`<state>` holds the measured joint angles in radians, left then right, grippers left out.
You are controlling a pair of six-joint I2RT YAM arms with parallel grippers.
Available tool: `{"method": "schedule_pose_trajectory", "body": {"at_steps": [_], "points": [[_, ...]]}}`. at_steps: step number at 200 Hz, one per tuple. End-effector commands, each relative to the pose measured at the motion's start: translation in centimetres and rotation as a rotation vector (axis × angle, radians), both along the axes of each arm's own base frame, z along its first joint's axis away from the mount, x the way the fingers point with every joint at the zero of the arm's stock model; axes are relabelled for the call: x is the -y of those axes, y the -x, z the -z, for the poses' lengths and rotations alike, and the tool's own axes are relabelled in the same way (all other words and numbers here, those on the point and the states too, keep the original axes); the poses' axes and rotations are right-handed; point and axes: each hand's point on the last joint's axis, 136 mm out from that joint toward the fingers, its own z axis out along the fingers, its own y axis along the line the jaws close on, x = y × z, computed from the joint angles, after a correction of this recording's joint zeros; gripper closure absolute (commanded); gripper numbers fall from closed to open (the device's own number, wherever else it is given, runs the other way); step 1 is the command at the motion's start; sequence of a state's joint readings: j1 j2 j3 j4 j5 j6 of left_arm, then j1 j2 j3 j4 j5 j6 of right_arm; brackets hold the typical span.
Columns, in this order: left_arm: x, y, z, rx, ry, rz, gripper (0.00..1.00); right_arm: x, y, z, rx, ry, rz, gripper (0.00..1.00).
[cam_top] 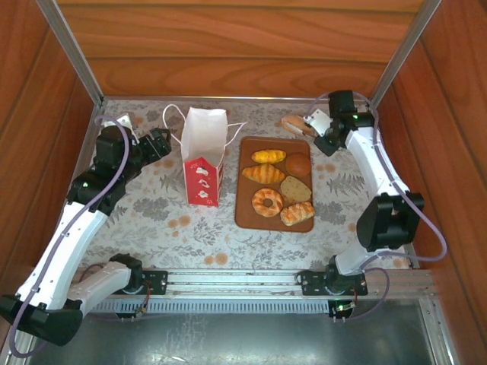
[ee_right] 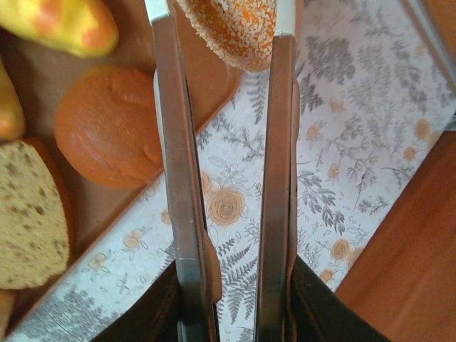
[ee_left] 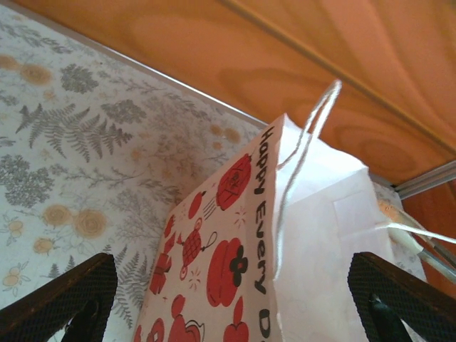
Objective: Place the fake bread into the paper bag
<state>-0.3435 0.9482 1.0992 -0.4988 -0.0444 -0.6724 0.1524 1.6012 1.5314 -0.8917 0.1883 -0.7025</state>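
Sugared pastry [ee_right: 231, 28] pinched in right gripper [ee_right: 222, 8], fingers narrow, just past far right corner of board [cam_top: 247, 217]; left gripper [cam_top: 162, 142] spread wide, just left of bag [cam_top: 204, 156]

Table [cam_top: 152, 205] is taking up the middle of the frame, covered by a pale cloth [ee_left: 85, 142] printed with grey ferns and orange flowers. Paper bag [cam_top: 204, 156] is standing upright on the cloth, left of centre. Flat brown board [cam_top: 245, 217] is lying just to the right of it, apart from it. Sugared pastry [cam_top: 293, 124] is showing at the upper right, beyond the board's far corner; it is held above the cloth by the right gripper. Metal rail [cam_top: 243, 285] is running along the bottom edge.
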Motion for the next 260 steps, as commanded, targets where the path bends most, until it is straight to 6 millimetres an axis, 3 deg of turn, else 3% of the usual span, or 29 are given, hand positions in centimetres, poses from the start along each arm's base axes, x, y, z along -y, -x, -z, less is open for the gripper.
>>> {"method": "schedule_pose_trajectory", "body": {"at_steps": [1,44,82,135,160,184,223,260], "points": [[0.7,0.2,-0.8,-0.003,0.031,0.043,0.13,-2.5,0.4,-5.7,0.17,-0.22,0.042,0.79],[2.7,-0.3,-0.3,-0.047,0.073,0.123,0.14,-5.5,2.7,-11.7,0.283,-0.533,0.07,0.8],[3.4,-0.9,1.2,-0.091,0.087,0.138,0.15,-9.7,5.3,-16.9,0.319,-0.742,-0.032,0.8],[4.6,-2.2,3.4,-0.15,0.136,0.152,0.25,-17.3,9.7,-20.4,0.237,-0.907,-0.21,0.8],[4.6,-2.7,4.3,-0.166,0.152,0.126,0.31,-20.4,11.2,-20.5,0.16,-0.976,-0.251,0.8],[4.8,-3.0,4.7,-0.172,0.161,0.125,0.37,-22.7,12.2,-19.5,0.089,-0.985,-0.266,0.8],[4.9,-3.1,5.1,-0.181,0.171,0.123,0.47,-25.0,13.6,-17.0,-0.021,-0.978,-0.268,0.8],[4.7,-3.1,5.4,-0.184,0.182,0.108,0.57,-25.9,14.6,-14.3,-0.113,-0.932,-0.247,0.8]]}}
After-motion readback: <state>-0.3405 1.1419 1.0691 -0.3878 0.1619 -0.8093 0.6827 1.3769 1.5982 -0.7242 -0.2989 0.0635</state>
